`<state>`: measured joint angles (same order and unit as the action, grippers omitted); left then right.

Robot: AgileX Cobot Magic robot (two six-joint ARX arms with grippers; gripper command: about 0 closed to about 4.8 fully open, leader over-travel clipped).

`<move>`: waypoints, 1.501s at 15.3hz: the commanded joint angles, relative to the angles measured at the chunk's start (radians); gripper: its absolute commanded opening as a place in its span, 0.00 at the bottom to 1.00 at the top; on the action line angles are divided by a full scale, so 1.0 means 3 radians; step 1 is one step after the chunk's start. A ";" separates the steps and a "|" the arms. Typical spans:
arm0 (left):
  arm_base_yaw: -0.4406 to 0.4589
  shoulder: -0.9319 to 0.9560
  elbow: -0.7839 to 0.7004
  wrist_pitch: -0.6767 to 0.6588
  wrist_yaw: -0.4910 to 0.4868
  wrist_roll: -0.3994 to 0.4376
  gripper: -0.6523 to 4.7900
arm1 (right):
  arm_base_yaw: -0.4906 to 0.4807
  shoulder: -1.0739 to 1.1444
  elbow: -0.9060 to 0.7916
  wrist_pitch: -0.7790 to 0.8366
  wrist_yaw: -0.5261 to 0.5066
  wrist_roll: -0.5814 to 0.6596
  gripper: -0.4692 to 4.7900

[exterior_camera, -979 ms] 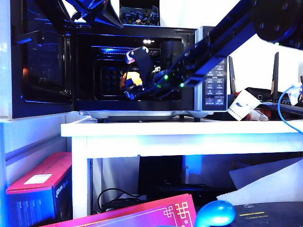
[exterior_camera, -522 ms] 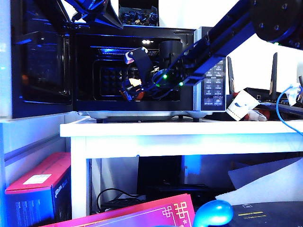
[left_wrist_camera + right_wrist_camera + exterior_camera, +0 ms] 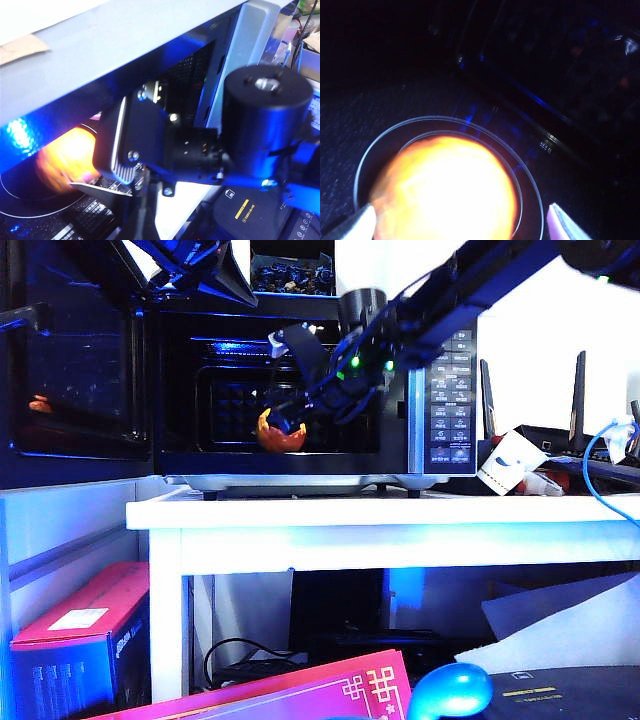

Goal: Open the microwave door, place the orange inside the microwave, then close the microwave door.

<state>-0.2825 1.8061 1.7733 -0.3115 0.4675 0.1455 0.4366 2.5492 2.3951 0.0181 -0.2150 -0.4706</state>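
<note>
The orange (image 3: 445, 190) sits on the glass plate (image 3: 532, 200) inside the microwave (image 3: 300, 380), centre frame. The right gripper (image 3: 460, 222) straddles it, jaws wide, holding nothing. Best to withdraw straight out without nudging. Being round, it has no long axis. The left gripper's jaws cannot be made out.

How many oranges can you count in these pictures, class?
1: the orange sits on the glass turntable inside the microwave, below the right end effector. None elsewhere visible.
</note>
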 commanded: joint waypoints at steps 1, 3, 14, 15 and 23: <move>0.0005 0.0031 -0.0025 -0.0060 -0.0011 0.0013 0.11 | 0.0051 -0.0100 0.0013 -0.0160 0.0000 -0.0069 1.00; 0.0005 0.0031 -0.0025 -0.0055 -0.0011 0.0013 0.11 | 0.0104 -0.0160 0.0013 -0.0425 0.0004 -0.0142 1.00; 0.0006 0.0029 -0.0025 -0.0047 -0.0011 0.0014 0.11 | 0.0257 -0.0581 0.0013 -0.1934 0.0378 -0.0455 1.00; 0.0006 0.0029 -0.0025 -0.0048 -0.0011 0.0014 0.11 | 0.0258 -0.0664 0.0013 -0.2082 0.0497 -0.0451 1.00; 0.0006 -0.0020 -0.0024 -0.0055 0.0028 0.0013 0.11 | 0.0254 -0.1156 0.0013 -0.2667 0.0715 -0.0448 1.00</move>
<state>-0.2806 1.8027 1.7718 -0.3126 0.4698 0.1455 0.5117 2.2314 2.3947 -0.7811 -0.0139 -0.6075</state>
